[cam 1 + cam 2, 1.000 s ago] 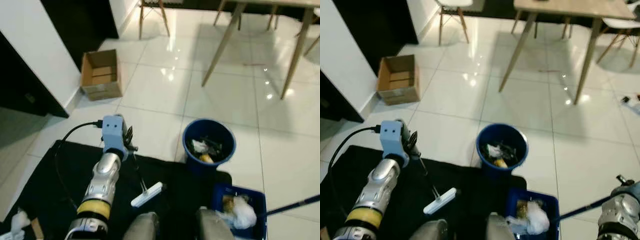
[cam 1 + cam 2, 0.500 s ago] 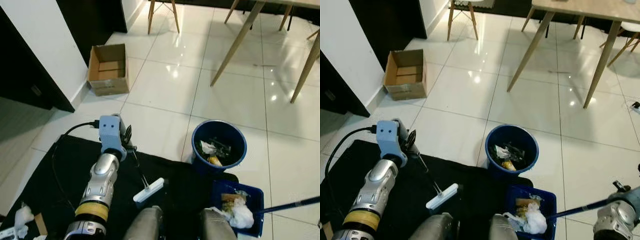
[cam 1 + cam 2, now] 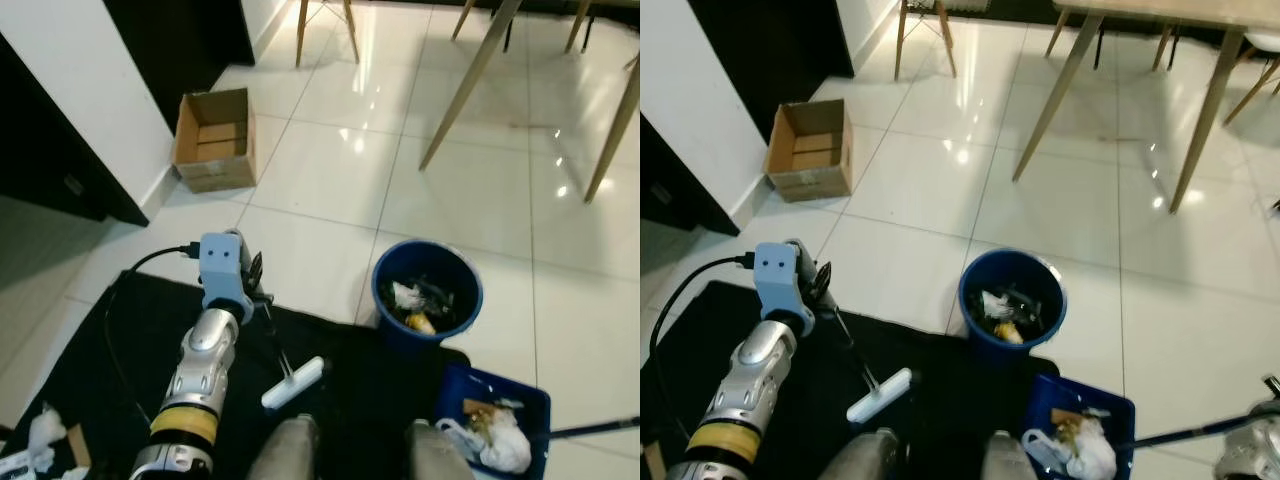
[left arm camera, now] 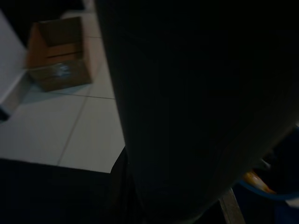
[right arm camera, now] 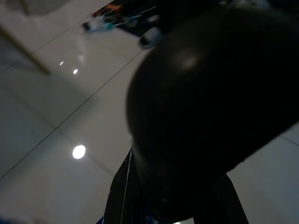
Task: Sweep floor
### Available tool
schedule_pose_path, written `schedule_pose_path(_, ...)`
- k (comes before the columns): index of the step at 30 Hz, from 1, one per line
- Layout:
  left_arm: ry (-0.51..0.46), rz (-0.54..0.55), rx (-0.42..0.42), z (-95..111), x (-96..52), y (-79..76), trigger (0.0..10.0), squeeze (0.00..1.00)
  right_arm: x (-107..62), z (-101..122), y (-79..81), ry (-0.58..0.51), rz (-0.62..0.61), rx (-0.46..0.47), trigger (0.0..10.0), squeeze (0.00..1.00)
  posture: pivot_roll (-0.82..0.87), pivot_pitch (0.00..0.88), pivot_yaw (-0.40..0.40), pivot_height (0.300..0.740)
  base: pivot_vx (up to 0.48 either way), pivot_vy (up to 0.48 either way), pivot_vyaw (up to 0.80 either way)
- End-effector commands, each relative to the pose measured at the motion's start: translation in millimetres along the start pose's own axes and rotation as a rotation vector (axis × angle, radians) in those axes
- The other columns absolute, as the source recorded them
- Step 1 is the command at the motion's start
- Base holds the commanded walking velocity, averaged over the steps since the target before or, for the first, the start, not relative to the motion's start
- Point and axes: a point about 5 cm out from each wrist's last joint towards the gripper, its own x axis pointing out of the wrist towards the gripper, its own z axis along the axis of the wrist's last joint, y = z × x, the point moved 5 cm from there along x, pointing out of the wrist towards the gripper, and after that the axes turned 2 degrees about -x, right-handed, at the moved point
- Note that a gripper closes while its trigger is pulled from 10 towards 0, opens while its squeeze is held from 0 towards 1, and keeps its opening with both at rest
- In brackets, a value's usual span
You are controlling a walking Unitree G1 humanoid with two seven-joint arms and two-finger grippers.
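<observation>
Brush (image 3: 293, 383) on black mat (image 3: 120, 330), handle clenched in left tool (image 3: 258, 290); right tool grips the dustpan's handle.

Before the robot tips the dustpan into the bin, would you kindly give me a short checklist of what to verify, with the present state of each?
1. Left gripper grips the small broom by its thin handle: ok.
2. Blue dustpan is loaded with white crumpled trash: ok.
3. Right gripper holds the dustpan's long handle: ok.
4. Blue bin stands upright and open, already partly filled: ok.
5. Dustpan is over the bin: not ok, it lies beside it, nearer the robot.
6. Black mat is swept: not ok, scraps lie at its near left corner.
</observation>
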Motion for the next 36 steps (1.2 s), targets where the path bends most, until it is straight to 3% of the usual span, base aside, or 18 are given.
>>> schedule_pose_path(1, -0.004, 0.010, 0.001, 1.1, -0.5, 3.7, 10.0, 0.00, 5.4, 24.9, -15.0, -0.080, -0.057, 0.038, 10.0, 0.00, 0.00, 0.099, 0.020, 0.740, 0.000, 0.000, 0.00)
schedule_pose_path(7, -0.008, 0.021, 0.005, 2.1, 0.0, 6.0, 10.0, 0.00, 15.0, 74.8, -31.5, -0.205, -0.103, 0.104, 10.0, 0.00, -0.01, 0.099, 0.017, 0.740, 0.000, 0.000, 0.00)
schedule_pose_path(16, -0.011, 0.025, 0.005, 1.5, 0.5, 4.3, 10.0, 0.00, 16.5, 99.8, -46.1, -0.281, -0.114, 0.198, 10.0, 0.00, -0.02, 0.095, 0.014, 0.740, 0.000, 0.000, 0.00)
schedule_pose_path(19, -0.012, 0.025, 0.004, 1.1, 0.4, 3.7, 10.0, 0.00, 15.2, 110.5, -54.9, -0.330, -0.124, 0.275, 10.0, 0.00, -0.02, 0.095, 0.017, 0.740, 0.000, 0.000, 0.00)
schedule_pose_path(21, -0.012, 0.020, 0.006, 0.5, 0.1, 2.5, 10.0, 0.00, 12.7, 131.7, -58.5, -0.416, -0.099, 0.384, 10.0, 0.00, -0.02, 0.095, 0.018, 0.740, 0.000, 0.000, 0.00)
schedule_pose_path(28, -0.018, 0.013, 0.007, 2.2, 1.0, 1.0, 10.0, 0.00, 11.3, 160.0, -42.3, -0.502, 0.014, 0.479, 10.0, 0.00, -0.02, 0.091, 0.017, 0.740, 0.000, 0.000, 0.00)
schedule_pose_path(36, -0.026, 0.015, 0.001, 3.6, 0.6, 1.8, 10.0, 0.00, 9.3, 174.3, -26.4, -0.550, 0.091, 0.558, 10.0, 0.00, -0.01, 0.088, 0.010, 0.740, 0.000, 0.000, 0.00)
